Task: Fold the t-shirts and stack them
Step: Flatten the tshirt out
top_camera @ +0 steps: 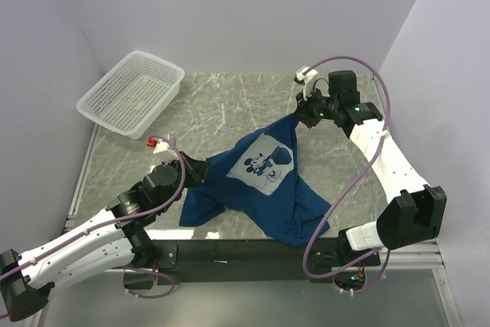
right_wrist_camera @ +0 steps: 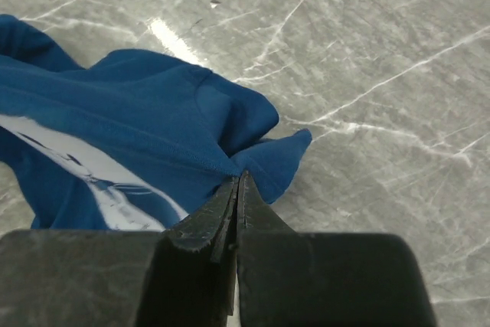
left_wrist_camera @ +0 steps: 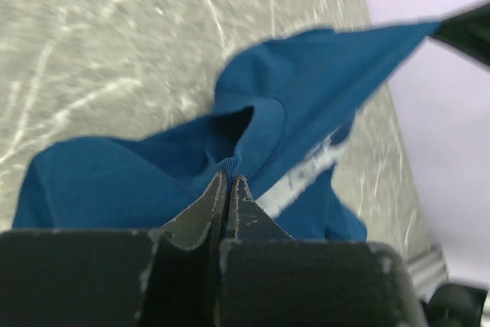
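One dark blue t-shirt (top_camera: pixel 264 181) with a pale chest print of a cartoon mouse (top_camera: pixel 265 161) hangs stretched between my two grippers above the table. My left gripper (top_camera: pixel 188 168) is shut on the shirt's left edge; in the left wrist view (left_wrist_camera: pixel 228 178) the cloth (left_wrist_camera: pixel 291 105) runs taut away from it. My right gripper (top_camera: pixel 300 116) is shut on the shirt's upper right edge; in the right wrist view (right_wrist_camera: pixel 239 176) the cloth (right_wrist_camera: pixel 130 112) bunches at its tips. The shirt's lower part drapes onto the table near the front edge.
A white plastic mesh basket (top_camera: pixel 132 93) sits at the back left corner. The grey marble table (top_camera: pixel 230 97) is walled at the left, back and right. A black rail (top_camera: pixel 253 252) runs along the table's front edge between the arm bases.
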Robot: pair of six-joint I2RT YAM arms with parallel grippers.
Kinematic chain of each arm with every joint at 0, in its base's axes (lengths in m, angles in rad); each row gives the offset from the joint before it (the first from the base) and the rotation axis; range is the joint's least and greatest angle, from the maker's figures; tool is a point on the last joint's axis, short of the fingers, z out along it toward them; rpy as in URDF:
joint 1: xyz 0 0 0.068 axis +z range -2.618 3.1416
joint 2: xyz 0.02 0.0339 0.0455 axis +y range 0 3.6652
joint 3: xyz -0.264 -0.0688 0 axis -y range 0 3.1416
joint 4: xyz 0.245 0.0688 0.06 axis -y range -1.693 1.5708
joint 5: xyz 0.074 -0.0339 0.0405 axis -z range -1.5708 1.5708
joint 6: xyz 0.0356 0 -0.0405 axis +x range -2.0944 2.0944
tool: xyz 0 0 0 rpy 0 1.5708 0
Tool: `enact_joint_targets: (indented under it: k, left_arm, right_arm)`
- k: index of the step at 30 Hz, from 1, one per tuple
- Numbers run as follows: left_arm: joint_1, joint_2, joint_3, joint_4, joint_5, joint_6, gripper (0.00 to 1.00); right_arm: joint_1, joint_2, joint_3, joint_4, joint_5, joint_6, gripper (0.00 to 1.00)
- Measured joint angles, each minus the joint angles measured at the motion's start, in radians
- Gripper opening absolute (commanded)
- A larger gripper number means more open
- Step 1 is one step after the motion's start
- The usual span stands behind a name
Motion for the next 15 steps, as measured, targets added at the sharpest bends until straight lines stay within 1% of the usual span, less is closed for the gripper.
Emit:
enact_joint_targets:
  k: [4,7,9,11,13,15]
  left_arm:
    - [0.0,-0.032,-0.008,-0.01,-0.082,-0.042,0.0]
    - [0.0,-0.064,-0.018,-0.013,-0.096,-0.049,0.0]
    - [0.0,-0.077,-0.028,-0.013,-0.09,-0.052,0.0]
    - [0.0,-0.085,-0.04,-0.013,-0.066,-0.058,0.0]
    - [0.0,-0.093,-0.056,-0.021,-0.023,-0.079,0.0]
    - [0.0,-0.108,-0.077,-0.04,0.032,-0.109,0.02]
  right_arm:
    - [0.003,0.005,0.01,0.016,-0.016,-0.01,0.0]
    - [0.009,-0.016,0.008,0.019,-0.065,-0.035,0.0]
    - [0.013,-0.054,-0.01,0.009,-0.123,-0.079,0.0]
    - [0.015,-0.108,-0.04,-0.031,-0.188,-0.158,0.0]
    - [0.022,-0.186,-0.077,-0.135,-0.256,-0.299,0.0]
    - [0.05,-0.271,-0.138,-0.258,-0.29,-0.447,0.0]
